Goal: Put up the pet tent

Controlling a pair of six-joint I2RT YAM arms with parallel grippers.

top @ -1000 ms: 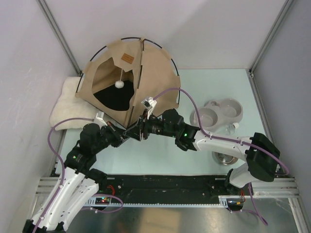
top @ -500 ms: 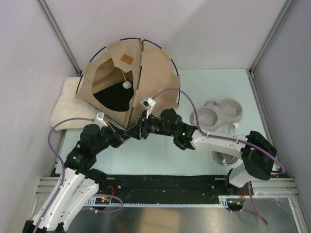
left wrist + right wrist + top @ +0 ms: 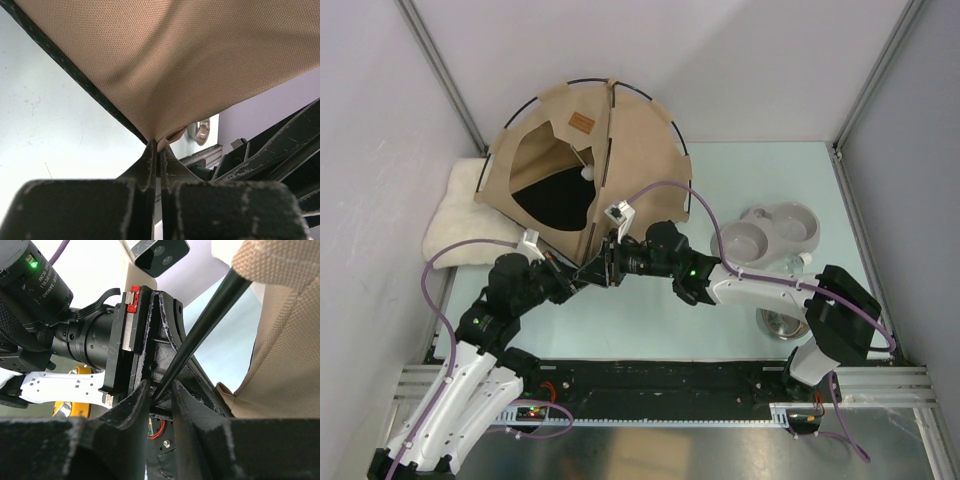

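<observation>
Far left: fluffy cushion [image 3: 460, 225] along the wall, partly under the tent's edge. Next: pet tent [image 3: 630, 150] upright at back-left of the table [image 3: 760, 170], opening toward the near left. Left gripper [image 3: 159, 150] clamped tight on the tent's near bottom corner, right at the black trim. Right gripper [image 3: 159, 390] just beside it, jaws slightly apart astride a dark pole [image 3: 200, 325], not pinching yet. Far right: double bowl [image 3: 770, 232], steel bowl [image 3: 782, 325].
</observation>
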